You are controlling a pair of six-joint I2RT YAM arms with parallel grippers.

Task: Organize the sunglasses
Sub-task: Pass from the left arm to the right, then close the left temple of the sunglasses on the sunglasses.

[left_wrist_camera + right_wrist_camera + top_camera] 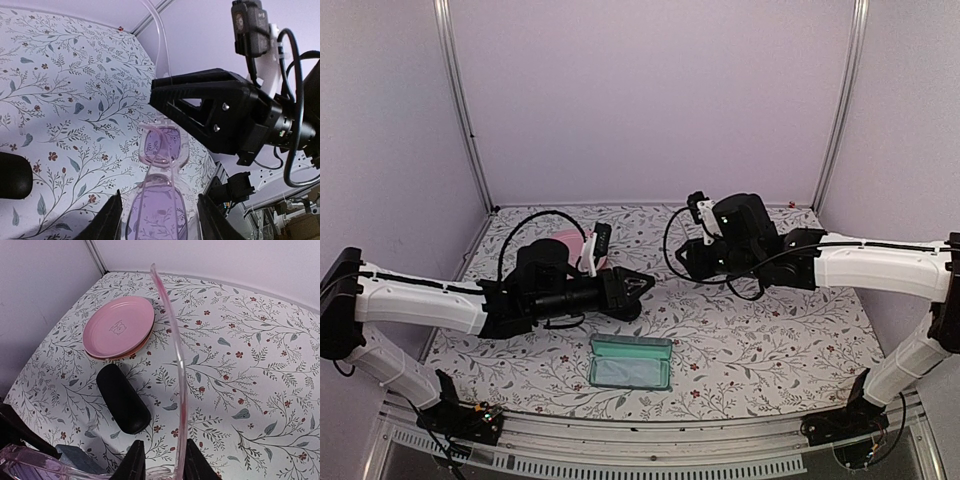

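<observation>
1. Floral-print cloth is spread over the table (770, 330), and plain lilac walls are seen all round, so nothing fancy setup-wise.
2. The pale pink sunglasses (162, 145) are found up off the cloth, around mid-table, right between the two grippers.
3. The left gripper (159, 196) is set around one lens, with a finger close on each side. The frame is pinched between them.
4. The right gripper (162, 445) is parted only narrowly. A clear temple arm (172, 340) is seen running up between its fingers, hugging one of them, with a gap left on the other side.
5. A black oval case (123, 398) is laid on the cloth near a pink plate (119, 326), not touching it.
6. A rectangular case (630, 362) is laid open near the front edge, well apart from the glasses.
</observation>
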